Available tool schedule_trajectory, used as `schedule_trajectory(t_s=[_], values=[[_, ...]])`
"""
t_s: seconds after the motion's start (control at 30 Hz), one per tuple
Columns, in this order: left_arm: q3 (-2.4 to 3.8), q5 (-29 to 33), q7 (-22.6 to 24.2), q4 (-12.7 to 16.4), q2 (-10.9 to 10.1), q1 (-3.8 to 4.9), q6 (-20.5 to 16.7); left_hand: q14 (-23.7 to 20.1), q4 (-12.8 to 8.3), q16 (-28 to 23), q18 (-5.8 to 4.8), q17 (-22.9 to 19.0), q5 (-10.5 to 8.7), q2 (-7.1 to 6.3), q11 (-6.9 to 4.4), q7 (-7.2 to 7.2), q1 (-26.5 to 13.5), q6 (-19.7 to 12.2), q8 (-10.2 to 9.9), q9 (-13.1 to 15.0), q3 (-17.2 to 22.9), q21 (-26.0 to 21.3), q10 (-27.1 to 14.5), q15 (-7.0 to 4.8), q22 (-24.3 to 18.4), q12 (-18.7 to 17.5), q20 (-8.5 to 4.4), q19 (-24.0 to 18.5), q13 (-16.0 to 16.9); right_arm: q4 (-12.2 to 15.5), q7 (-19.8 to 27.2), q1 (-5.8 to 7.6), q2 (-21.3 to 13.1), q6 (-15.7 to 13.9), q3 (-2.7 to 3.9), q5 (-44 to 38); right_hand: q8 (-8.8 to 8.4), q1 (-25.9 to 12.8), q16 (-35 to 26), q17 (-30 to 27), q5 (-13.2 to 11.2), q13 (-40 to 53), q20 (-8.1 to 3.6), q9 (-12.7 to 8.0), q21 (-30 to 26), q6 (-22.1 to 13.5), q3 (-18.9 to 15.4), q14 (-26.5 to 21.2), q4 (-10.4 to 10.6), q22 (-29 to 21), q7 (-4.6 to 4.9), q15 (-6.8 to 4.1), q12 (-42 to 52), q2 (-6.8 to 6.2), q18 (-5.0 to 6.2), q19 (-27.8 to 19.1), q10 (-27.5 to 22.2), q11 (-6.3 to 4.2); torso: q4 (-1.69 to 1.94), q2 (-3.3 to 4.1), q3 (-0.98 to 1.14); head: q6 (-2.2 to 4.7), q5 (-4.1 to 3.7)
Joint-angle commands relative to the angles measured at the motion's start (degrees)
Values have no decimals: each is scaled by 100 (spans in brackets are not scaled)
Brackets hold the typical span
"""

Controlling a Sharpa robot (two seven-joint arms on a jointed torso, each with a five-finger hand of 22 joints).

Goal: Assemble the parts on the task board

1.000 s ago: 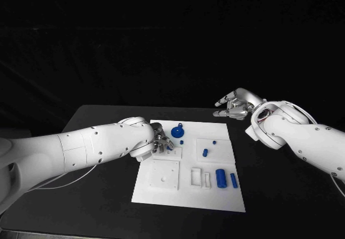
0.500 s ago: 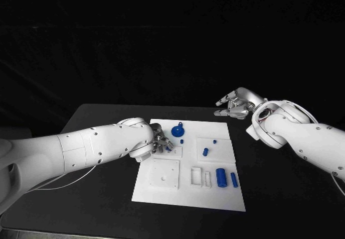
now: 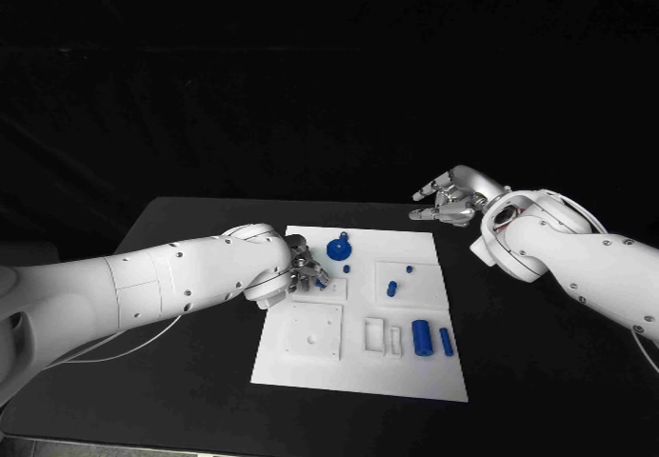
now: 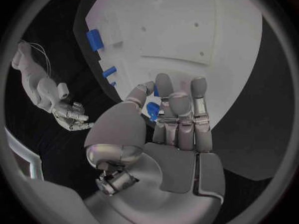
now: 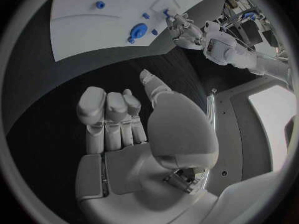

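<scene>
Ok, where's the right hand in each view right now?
Head view: right hand raised near the table's far edge, right of the task board.
Left wrist view: small, off the board's side.
Right wrist view: mid-circle.
Shared landmark: the task board.

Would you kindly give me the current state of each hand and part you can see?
left hand: over the task board, pinching a small blue part
right hand: empty, raised beyond the board's far right corner
round blue part: resting on the board
two blue cylinders: lying side by side
</scene>
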Motion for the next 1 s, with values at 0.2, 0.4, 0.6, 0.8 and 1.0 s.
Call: schedule_trajectory(t_s=[0.2, 0.4, 0.6, 0.8, 1.0], values=[[-15, -61, -99, 30, -16, -26, 285, -18, -243, 89, -81, 39, 21, 53, -61, -534, -10, 793, 37, 2061, 211, -67, 265, -36, 100, 94, 20, 70, 23, -5, 12, 1, 5, 94, 4, -8, -25, -63, -26, 6, 30, -6, 27, -5, -23, 33, 8, -6, 0, 665, -8, 18, 4, 6, 70, 196, -51, -8, 3, -3, 1, -20, 0], [-15, -71, -102, 48, -21, -26, 323, -6, -244, 146, -81, 98, 15, 56, -67, -550, -9, 845, 49, 2127, 204, -68, 264, -33, 106, 150, 25, 77, 43, -21, 13, 1, 10, 101, 4, -8, -26, -64, -31, 3, 42, -9, 27, -5, -22, 34, 8, -7, -2, 666, -7, 19, 3, 5, 70, 197, -52, -8, -3, 0, 0, -24, -2], [-15, -87, -109, 69, -24, -27, 351, 3, -240, 219, -71, 203, 11, 61, -71, -564, -7, 886, 50, 2238, 192, -58, 263, -29, 107, 211, 35, 78, 59, -34, 13, 1, 13, 107, 4, -8, -27, -66, -31, 4, 67, -5, 26, -5, -22, 32, 11, -7, -3, 666, -8, 18, 12, 5, 70, 197, -48, -9, 1, 0, 3, -30, -4], [-15, -139, -115, 68, -26, -27, 363, 10, -239, 255, -66, 256, -4, 68, -74, -573, -7, 913, 52, 2304, 190, -50, 263, -28, 108, 243, 40, 75, 67, -39, 13, 1, 16, 115, 4, -8, -27, -68, -36, 1, 79, -13, 26, -5, -27, 33, 11, -8, -3, 665, -8, 17, 3, 5, 70, 197, -54, -9, 5, -4, -2, -30, -6], [-15, -187, -124, 60, -25, -27, 381, 13, -237, 274, -64, 281, -15, 71, -75, -576, -7, 921, 50, 2337, 185, -41, 263, -27, 109, 264, 44, 76, 72, -44, 15, 1, 21, 124, 4, -8, -26, -69, -34, 4, 92, -17, 25, -5, -25, 35, 12, -6, -4, 666, -9, 17, 1, 5, 69, 198, -56, -10, 0, -2, 0, -30, -5]])
